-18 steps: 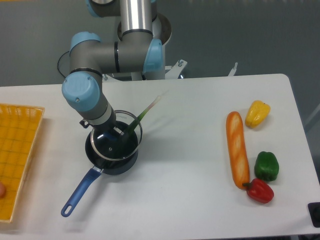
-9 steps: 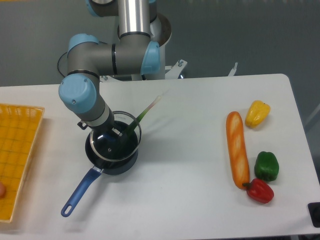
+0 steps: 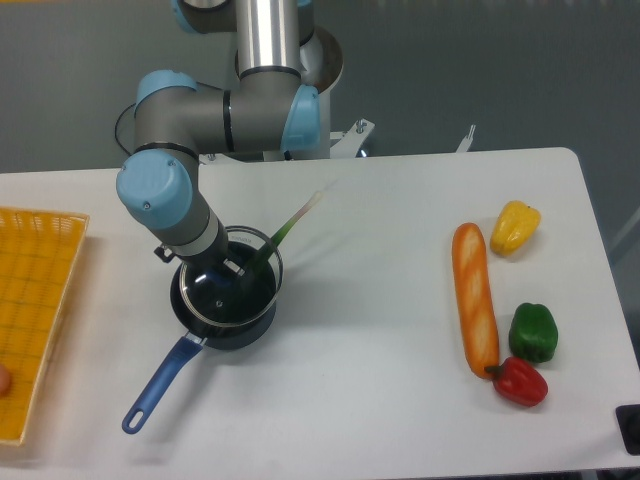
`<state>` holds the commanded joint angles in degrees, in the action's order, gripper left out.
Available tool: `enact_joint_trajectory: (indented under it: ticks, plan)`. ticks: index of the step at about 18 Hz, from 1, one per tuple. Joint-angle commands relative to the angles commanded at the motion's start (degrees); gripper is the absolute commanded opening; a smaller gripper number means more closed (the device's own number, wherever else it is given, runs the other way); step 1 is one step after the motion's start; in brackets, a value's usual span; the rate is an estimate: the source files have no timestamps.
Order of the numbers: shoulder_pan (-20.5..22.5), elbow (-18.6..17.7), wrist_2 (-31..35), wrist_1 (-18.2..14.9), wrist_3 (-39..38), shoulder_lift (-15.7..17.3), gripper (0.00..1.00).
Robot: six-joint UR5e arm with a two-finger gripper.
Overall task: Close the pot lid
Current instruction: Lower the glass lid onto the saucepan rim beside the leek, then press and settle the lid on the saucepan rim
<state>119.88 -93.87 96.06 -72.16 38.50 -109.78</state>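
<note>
The dark pot (image 3: 236, 334) stands on the white table left of centre, its long blue handle (image 3: 158, 387) pointing to the front left. The glass lid (image 3: 262, 291) with its metal rim sits over the pot's mouth, slightly tilted, and its knob is hidden under the arm. My gripper (image 3: 229, 269) reaches down from the wrist onto the lid's centre and looks shut on it; the wrist covers most of the fingers. A green leek (image 3: 293, 224) pokes out between pot and lid toward the back right.
An orange mesh basket (image 3: 35, 300) lies at the left edge. At the right lie a baguette (image 3: 475, 298), a yellow pepper (image 3: 515, 226), a green pepper (image 3: 533, 331) and a red pepper (image 3: 520, 381). The arm's base stands behind the pot.
The wrist and the lid have shifted a little to the left over the pot. The pot, the leek and the vegetables have stayed put.
</note>
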Motion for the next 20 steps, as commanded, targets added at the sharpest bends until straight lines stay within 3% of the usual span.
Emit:
enact_joint_trajectory:
  ticks: [20]
  plan:
    - [-0.7,0.3,-0.1,0.2,-1.1,-0.4,0.45]
